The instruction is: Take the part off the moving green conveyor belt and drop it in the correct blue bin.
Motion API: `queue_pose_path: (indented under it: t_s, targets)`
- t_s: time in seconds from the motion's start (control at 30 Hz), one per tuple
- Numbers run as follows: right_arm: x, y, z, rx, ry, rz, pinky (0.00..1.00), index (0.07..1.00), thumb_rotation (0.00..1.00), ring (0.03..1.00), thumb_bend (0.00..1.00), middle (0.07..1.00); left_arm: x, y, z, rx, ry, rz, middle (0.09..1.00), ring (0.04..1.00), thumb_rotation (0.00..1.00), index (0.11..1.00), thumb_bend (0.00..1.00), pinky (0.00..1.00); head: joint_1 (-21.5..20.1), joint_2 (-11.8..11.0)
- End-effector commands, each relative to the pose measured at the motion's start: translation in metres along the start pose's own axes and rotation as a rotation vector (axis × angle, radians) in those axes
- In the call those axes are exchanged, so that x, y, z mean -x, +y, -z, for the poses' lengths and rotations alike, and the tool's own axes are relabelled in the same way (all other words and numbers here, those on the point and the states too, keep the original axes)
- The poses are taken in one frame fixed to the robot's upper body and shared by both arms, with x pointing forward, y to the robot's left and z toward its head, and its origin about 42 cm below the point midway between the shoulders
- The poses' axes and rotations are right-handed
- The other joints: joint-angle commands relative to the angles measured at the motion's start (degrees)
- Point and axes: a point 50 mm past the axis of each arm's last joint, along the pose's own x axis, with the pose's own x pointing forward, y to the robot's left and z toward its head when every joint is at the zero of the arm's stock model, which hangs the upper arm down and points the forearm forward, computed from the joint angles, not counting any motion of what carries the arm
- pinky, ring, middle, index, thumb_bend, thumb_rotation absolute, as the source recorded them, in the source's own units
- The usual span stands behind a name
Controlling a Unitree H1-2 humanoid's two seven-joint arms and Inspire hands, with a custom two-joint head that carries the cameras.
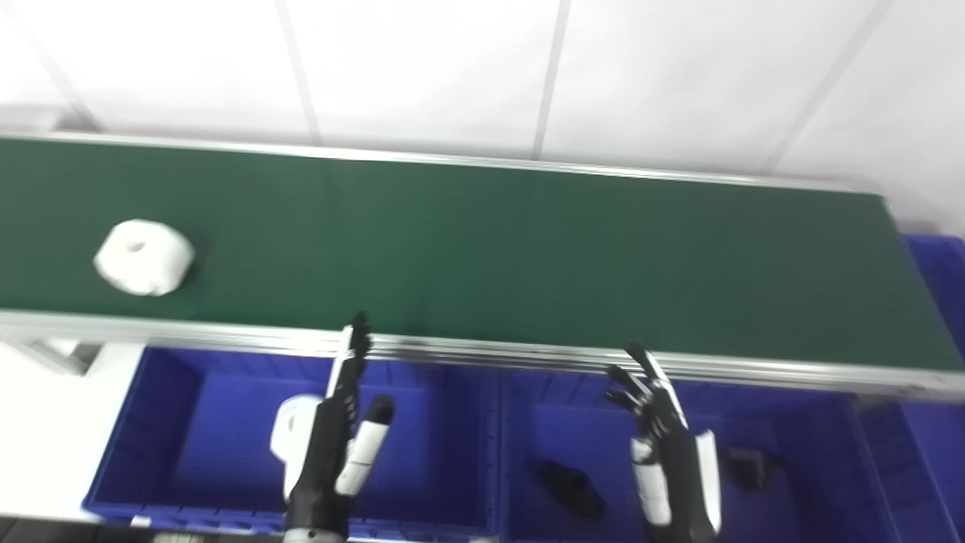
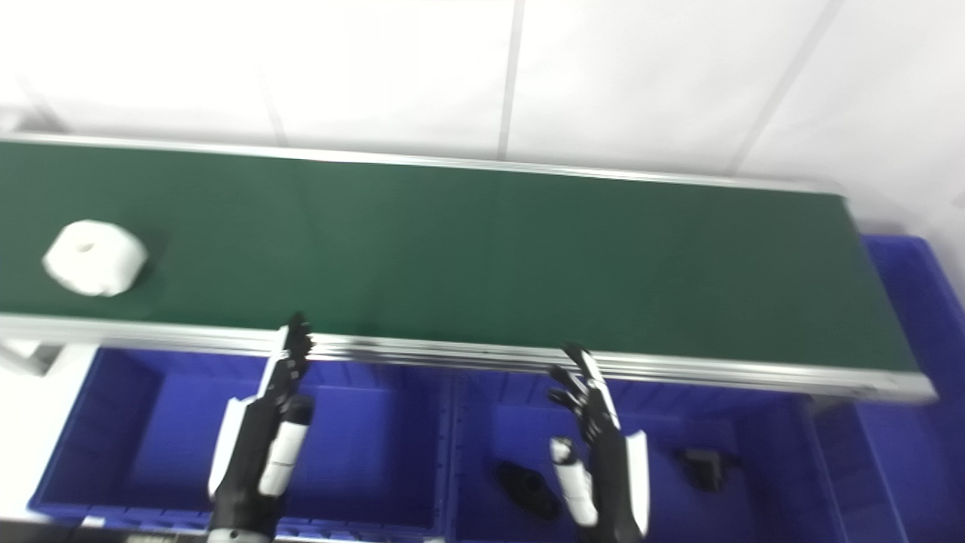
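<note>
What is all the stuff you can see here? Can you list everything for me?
conveyor belt: one, dark green with silver rails, running across the middle of the view.
white parts: two, white, round with a hole on top, one on the belt's left end, one in the left bin.
left bin: one, blue, below the belt's near rail, left side.
middle bin: one, blue, beside the left bin, to its right.
black parts: two, black, inside the middle bin, one near its left, one further right.
far-right bin: one, blue, past the belt's right end, only partly in view.
wall: white panels behind the belt.
left hand: open, over the left bin.
right hand: open, over the middle bin.
</note>
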Motion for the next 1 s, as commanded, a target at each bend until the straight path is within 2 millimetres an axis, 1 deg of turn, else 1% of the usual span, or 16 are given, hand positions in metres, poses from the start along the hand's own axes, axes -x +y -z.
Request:
queue_pose_path:
  t_s: [0.0, 0.1, 0.2, 0.3, 0.33, 0.37, 0.4, 0.43, 0.47, 0.57, 0.6, 0.77, 0.8, 0.83, 0.93, 0.97]
  targets:
    - [-0.002, -0.003, -0.005, -0.027, -0.061, 0.001, 0.79, 0.93, 1.0, 0.854, 0.69, 0.967, -0.002, -0.027, -0.009, 0.037, -0.056, 0.005, 0.99, 0.946, 0.97, 0.984, 0.58, 0.94, 1.5, -1.4]
    - [-0.004, -0.009, 0.001, -0.032, -0.057, 0.008, 0.79, 0.931, 1.0, 0.861, 0.67, 0.966, -0.004, -0.035, -0.004, 0.031, -0.061, -0.005, 0.973, 0.926, 0.93, 0.962, 0.57, 0.9, 2.4, -3.2]
    - [-0.005, -0.013, 0.005, -0.022, -0.049, 0.008, 0.78, 0.933, 1.0, 0.86, 0.65, 0.966, -0.005, -0.041, -0.001, 0.042, -0.062, -0.007, 0.968, 0.932, 0.9, 0.949, 0.56, 0.91, 3.2, -4.4]
    - [-0.007, -0.018, 0.011, -0.022, -0.038, 0.002, 0.78, 0.943, 1.0, 0.867, 0.66, 0.97, -0.007, -0.047, 0.002, 0.063, -0.065, 0.0, 0.975, 0.946, 0.88, 0.946, 0.55, 0.93, 5.5, -6.2]
    - [-0.007, -0.019, 0.012, -0.021, -0.034, -0.006, 0.78, 0.947, 1.0, 0.87, 0.66, 0.973, -0.008, -0.048, 0.003, 0.068, -0.065, 0.001, 0.975, 0.946, 0.88, 0.946, 0.55, 0.92, 5.5, -6.2]
    - [-0.007, -0.021, 0.014, -0.02, -0.03, -0.014, 0.79, 0.955, 1.0, 0.875, 0.67, 0.978, -0.008, -0.05, 0.005, 0.073, -0.063, 0.002, 0.977, 0.947, 0.87, 0.946, 0.55, 0.92, 6.7, -7.2]
    - [-0.008, -0.023, 0.016, -0.018, -0.027, -0.02, 0.79, 0.964, 1.0, 0.875, 0.66, 0.979, -0.009, -0.051, 0.006, 0.076, -0.061, 0.004, 0.978, 0.948, 0.86, 0.946, 0.55, 0.92, 6.7, -7.2]
    - [-0.008, -0.025, 0.018, -0.015, -0.021, -0.023, 0.8, 0.973, 1.0, 0.872, 0.66, 0.976, -0.01, -0.053, 0.007, 0.077, -0.056, 0.006, 0.98, 0.95, 0.85, 0.947, 0.55, 0.92, 7.6, -8.2]
    - [-0.009, -0.026, 0.021, -0.015, -0.016, -0.024, 0.81, 0.977, 1.0, 0.87, 0.66, 0.974, -0.01, -0.054, 0.007, 0.077, -0.046, 0.009, 0.981, 0.95, 0.84, 0.948, 0.56, 0.92, 8.1, -8.7]
    - [-0.013, -0.03, 0.028, -0.02, 0.0, -0.024, 0.81, 0.992, 1.0, 0.868, 0.63, 0.987, -0.012, -0.057, 0.009, 0.078, -0.029, 0.012, 0.976, 0.943, 0.81, 0.946, 0.55, 0.88, 10.0, -10.1]
    - [-0.014, -0.031, 0.03, -0.02, 0.005, -0.027, 0.81, 0.994, 1.0, 0.869, 0.63, 0.988, -0.014, -0.059, 0.011, 0.078, -0.026, 0.012, 0.976, 0.942, 0.81, 0.946, 0.55, 0.88, 10.8, -11.1]
    - [-0.018, -0.031, 0.036, -0.025, 0.016, -0.018, 0.82, 1.0, 1.0, 0.876, 0.62, 1.0, -0.018, -0.06, 0.016, 0.073, -0.033, 0.008, 0.961, 0.916, 0.74, 0.93, 0.54, 0.82, 10.8, -12.4]
    - [-0.019, -0.029, 0.037, -0.02, 0.018, -0.01, 0.82, 1.0, 1.0, 0.876, 0.62, 1.0, -0.018, -0.059, 0.016, 0.07, -0.039, 0.006, 0.96, 0.914, 0.74, 0.929, 0.54, 0.82, 10.4, -13.1]
    - [-0.019, -0.028, 0.038, -0.016, 0.019, -0.004, 0.81, 0.999, 1.0, 0.879, 0.62, 1.0, -0.019, -0.058, 0.015, 0.069, -0.043, 0.004, 0.953, 0.904, 0.73, 0.923, 0.55, 0.8, 10.4, -13.1]
    - [-0.019, -0.026, 0.039, -0.019, 0.023, -0.004, 0.8, 0.997, 1.0, 0.882, 0.61, 1.0, -0.021, -0.053, 0.01, 0.065, -0.075, -0.011, 0.953, 0.908, 0.72, 0.924, 0.58, 0.8, 10.2, -14.2]
    - [-0.019, -0.026, 0.039, -0.021, 0.024, -0.005, 0.81, 0.998, 1.0, 0.88, 0.61, 1.0, -0.021, -0.051, 0.009, 0.062, -0.089, -0.017, 0.95, 0.904, 0.7, 0.915, 0.57, 0.79, 10.2, -14.2]
